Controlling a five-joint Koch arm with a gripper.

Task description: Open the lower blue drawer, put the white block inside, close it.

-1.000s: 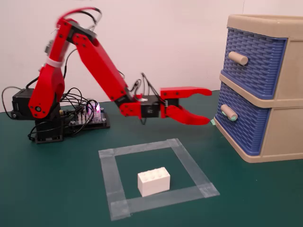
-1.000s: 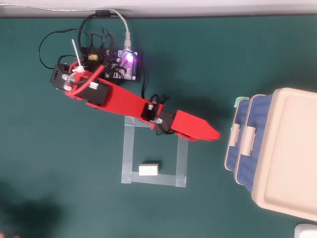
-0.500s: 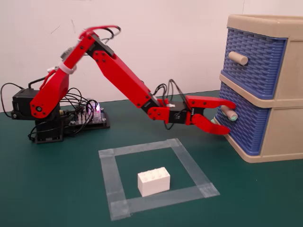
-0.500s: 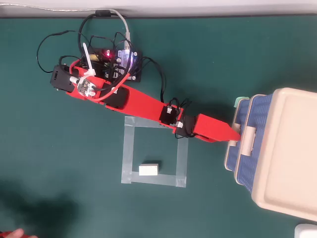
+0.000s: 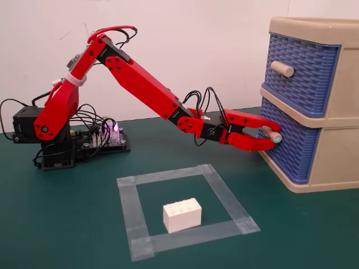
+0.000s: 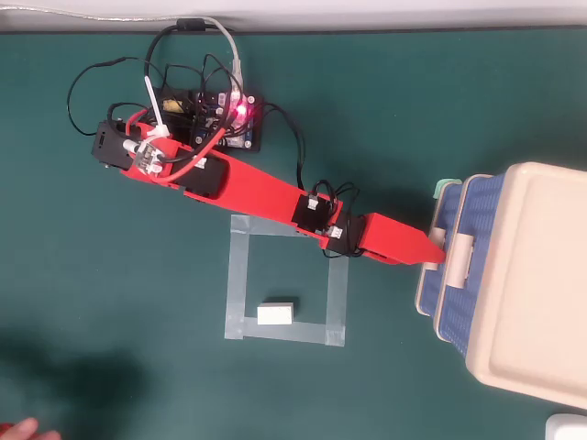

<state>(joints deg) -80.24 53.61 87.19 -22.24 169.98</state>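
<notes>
Fixed view: gripper (image 5: pixel 273 137) clamped around the knob (image 5: pixel 271 134) of the lower blue drawer (image 5: pixel 289 147), white block (image 5: pixel 182 214) inside a tape square (image 5: pixel 132 213) on the green mat (image 5: pixel 67 224), white wall (image 5: pixel 185 50) behind

Bright, even light from above; both views sharp, without glare. A soft shadow lies under the red gripper (image 5: pixel 271 138).

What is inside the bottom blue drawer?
Nobody can see: the lower blue drawer is shut, and its woven front hides the inside. The red fingers are around its knob.
</notes>
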